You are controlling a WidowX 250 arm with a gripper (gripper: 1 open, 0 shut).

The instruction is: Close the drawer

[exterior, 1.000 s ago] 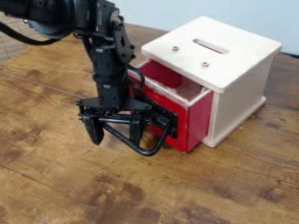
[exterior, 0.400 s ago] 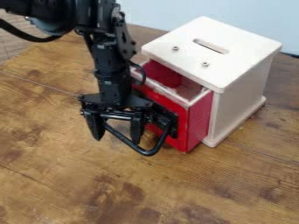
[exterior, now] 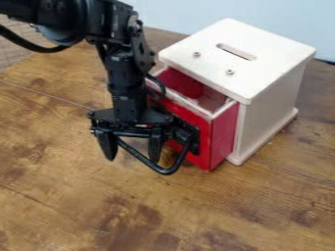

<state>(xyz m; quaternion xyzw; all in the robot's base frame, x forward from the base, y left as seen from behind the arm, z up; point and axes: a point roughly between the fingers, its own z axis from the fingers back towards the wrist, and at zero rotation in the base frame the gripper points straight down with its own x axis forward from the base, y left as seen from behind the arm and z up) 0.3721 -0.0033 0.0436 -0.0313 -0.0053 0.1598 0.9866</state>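
Note:
The red drawer (exterior: 210, 125) sticks out of the white wooden cabinet (exterior: 256, 74), pulled open toward the lower left, with its inside partly showing. Its black loop handle (exterior: 167, 162) juts from the red front panel on a black mount. My black gripper (exterior: 131, 149) hangs from the arm just in front of the drawer's front panel, fingers (exterior: 104, 147) pointing down and spread apart. It is open and holds nothing. The right finger stands close to the handle; I cannot tell if it touches.
The cabinet has a slot on top (exterior: 238, 49) and stands on a worn wooden table (exterior: 78, 206). The arm (exterior: 78, 25) reaches in from the upper left. A pale floor shows beyond the table's far edge.
The arm's upper part has shifted slightly. The gripper stays at almost the same spot in front of the drawer, and the drawer has not moved.

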